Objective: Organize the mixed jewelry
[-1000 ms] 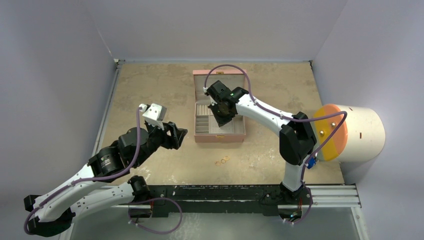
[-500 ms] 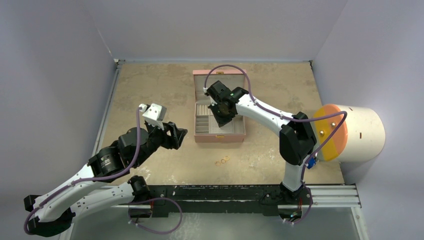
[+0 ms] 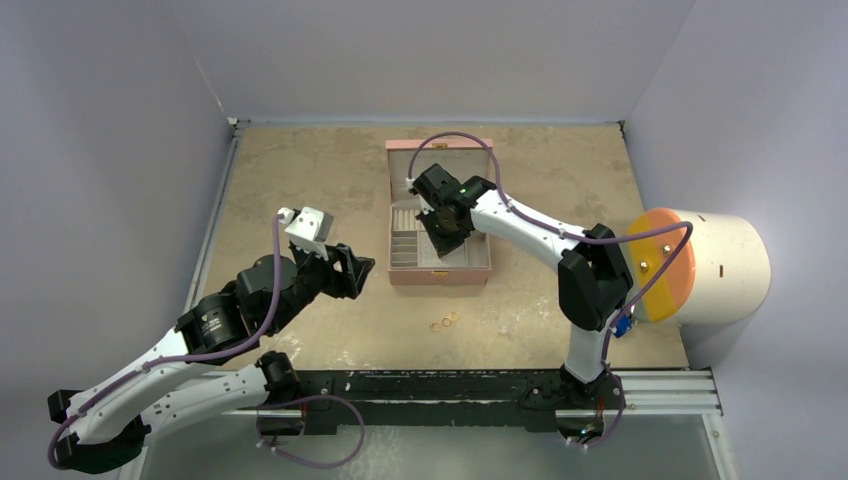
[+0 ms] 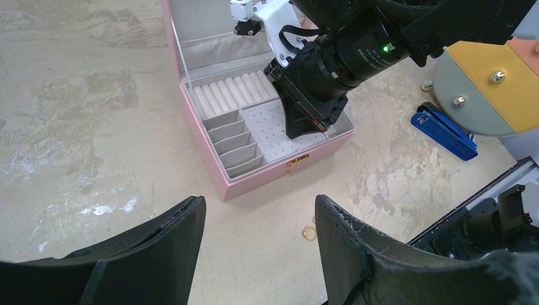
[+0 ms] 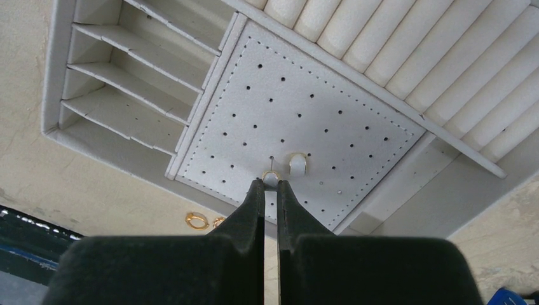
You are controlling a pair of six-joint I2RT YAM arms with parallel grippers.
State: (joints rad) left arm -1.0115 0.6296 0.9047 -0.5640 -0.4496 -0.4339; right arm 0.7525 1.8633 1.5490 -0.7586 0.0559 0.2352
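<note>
Right tool (image 5: 270, 185) closed to a hairline over an open pink jewelry box (image 4: 210, 162); left tool (image 4: 259, 210) gaping wide, holding nothing.

In the right wrist view the matte black fingers (image 5: 251, 213) meet at a small gold hoop (image 5: 271, 176) on the white, dot-perforated pad (image 5: 318, 108); whether they pinch it cannot be told. A second gold hoop (image 5: 297, 162) stands just at 2 o'clock of it. Padded ring rolls (image 5: 407, 57) lie at 1 o'clock of the pad, slanted divider slots (image 5: 121, 82) at 10 o'clock. From above, three loose gold rings (image 3: 445, 321) lie on the mottled beige counter (image 3: 300, 170) at 6 o'clock of the box; the left tool hovers at 8 o'clock, apart from it.
</note>
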